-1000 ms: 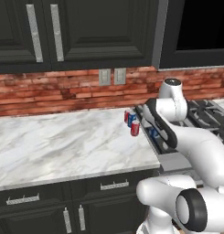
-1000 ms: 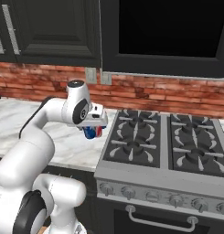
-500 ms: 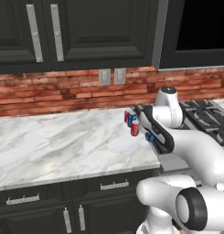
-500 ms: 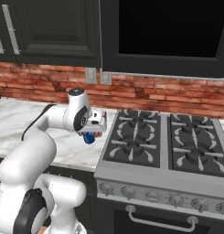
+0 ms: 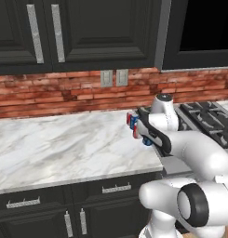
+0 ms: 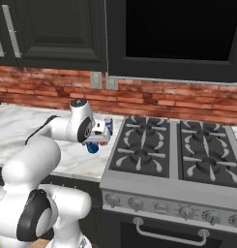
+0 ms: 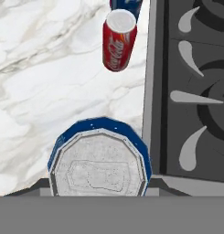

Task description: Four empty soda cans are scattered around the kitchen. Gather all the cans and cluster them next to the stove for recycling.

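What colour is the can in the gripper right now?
Blue with a silver top, clearest in the hand view; a red can stands beyond it.

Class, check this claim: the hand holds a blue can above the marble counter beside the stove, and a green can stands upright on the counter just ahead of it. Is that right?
One detail is wrong: the standing can is red, not green. The hand view shows the red can upright on the marble counter beside the stove, ahead of the blue can held in the hand.
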